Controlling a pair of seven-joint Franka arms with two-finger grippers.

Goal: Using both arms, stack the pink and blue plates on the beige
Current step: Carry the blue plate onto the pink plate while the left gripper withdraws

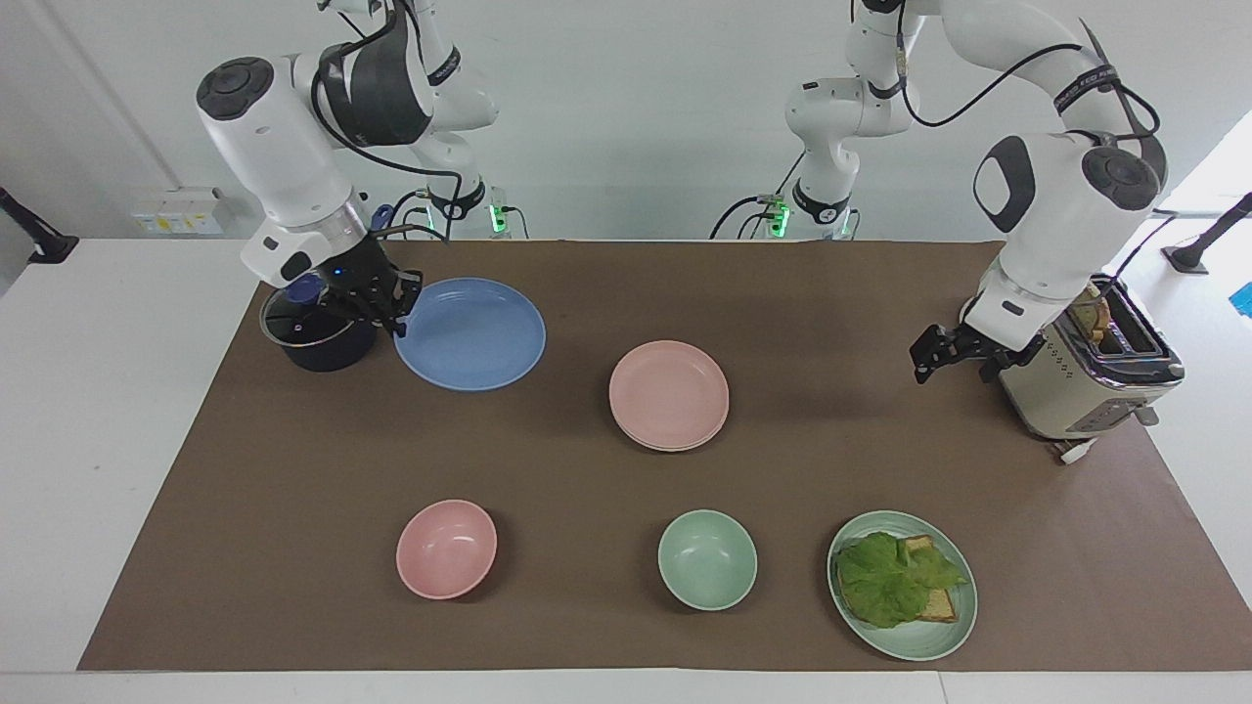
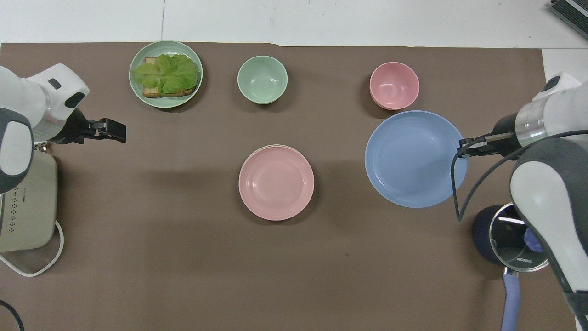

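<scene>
Right pincer point(image 1: 393, 311) grips blue plate point(image 1: 470, 333) rim, raised above mat.

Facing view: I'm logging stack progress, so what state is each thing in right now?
blue plate: lifted off the table, held at its rim
right hand: shut on blue plate
pink plate: stacked on beige plate
beige plate: under pink plate, only its edge showing
left hand: open, empty, in the air by the toaster
toaster: bread standing in a slot
green plate: holds lettuce and bread
pot: lid on
</scene>
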